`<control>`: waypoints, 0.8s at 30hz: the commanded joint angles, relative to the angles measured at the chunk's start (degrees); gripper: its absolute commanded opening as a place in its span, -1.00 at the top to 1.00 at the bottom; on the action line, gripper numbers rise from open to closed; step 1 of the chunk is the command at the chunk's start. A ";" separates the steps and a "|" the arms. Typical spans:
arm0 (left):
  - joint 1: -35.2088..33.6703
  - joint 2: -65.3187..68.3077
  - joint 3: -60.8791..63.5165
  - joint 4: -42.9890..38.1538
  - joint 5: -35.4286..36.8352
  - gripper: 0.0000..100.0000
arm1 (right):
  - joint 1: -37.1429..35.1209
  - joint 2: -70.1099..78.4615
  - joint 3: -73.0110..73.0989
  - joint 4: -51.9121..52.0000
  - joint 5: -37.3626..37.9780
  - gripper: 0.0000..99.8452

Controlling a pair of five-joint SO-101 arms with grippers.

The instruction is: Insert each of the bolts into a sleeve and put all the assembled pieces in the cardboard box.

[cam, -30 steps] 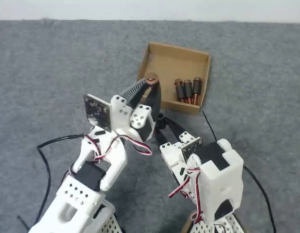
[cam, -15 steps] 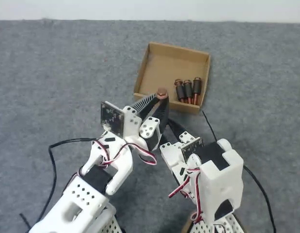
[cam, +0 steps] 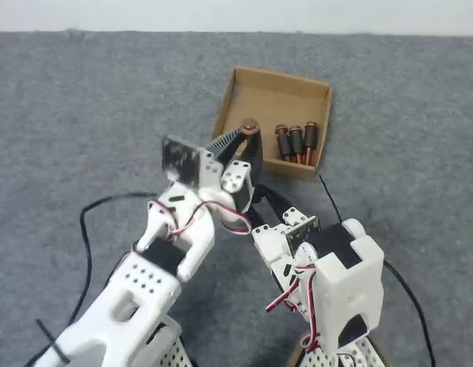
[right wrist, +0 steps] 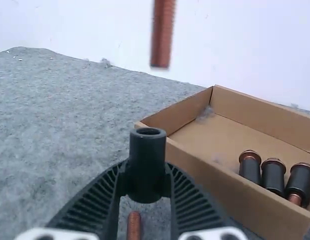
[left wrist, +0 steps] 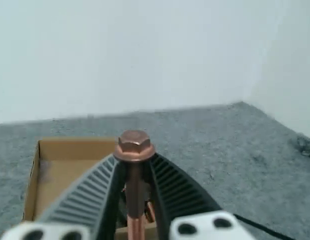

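My left gripper [cam: 240, 147] [left wrist: 134, 162] is shut on a copper bolt [cam: 249, 126] [left wrist: 134, 146], held upright with its hex head on top. My right gripper [right wrist: 146, 176] is shut on a black sleeve [right wrist: 147, 160], which stands upright with its bore facing up. The bolt's threaded end [right wrist: 163, 31] hangs a good way above the sleeve and slightly to one side. In the high view the right gripper [cam: 263, 195] sits just under the left one, its sleeve hidden. The cardboard box [cam: 255, 99] [right wrist: 222, 135] [left wrist: 52, 167] holds three assembled pieces [cam: 296, 141] [right wrist: 272, 172].
A loose copper bolt [right wrist: 133, 224] lies on the grey carpet [cam: 106, 107] below the right fingers. Black cables [cam: 83, 229] trail beside both arm bases. A white wall stands behind the box.
The left arm swung the bolt toward the right gripper, then lifted it back toward the box. The right arm and sleeve have stayed still.
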 commanded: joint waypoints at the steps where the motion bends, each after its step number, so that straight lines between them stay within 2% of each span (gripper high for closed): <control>1: 1.23 1.41 -4.26 -2.20 0.53 0.98 | -0.66 -2.42 1.23 -1.36 0.62 0.99; 14: 1.49 1.58 -0.13 -2.64 0.35 0.98 | -0.57 -2.42 1.23 -1.36 0.62 0.99; 19: 0.44 2.02 1.19 -8.09 0.26 0.98 | -0.48 -2.42 1.32 -1.36 0.53 0.99; 24: -0.35 2.02 3.21 -8.88 0.35 0.98 | -0.48 -2.42 1.41 -1.36 0.53 0.99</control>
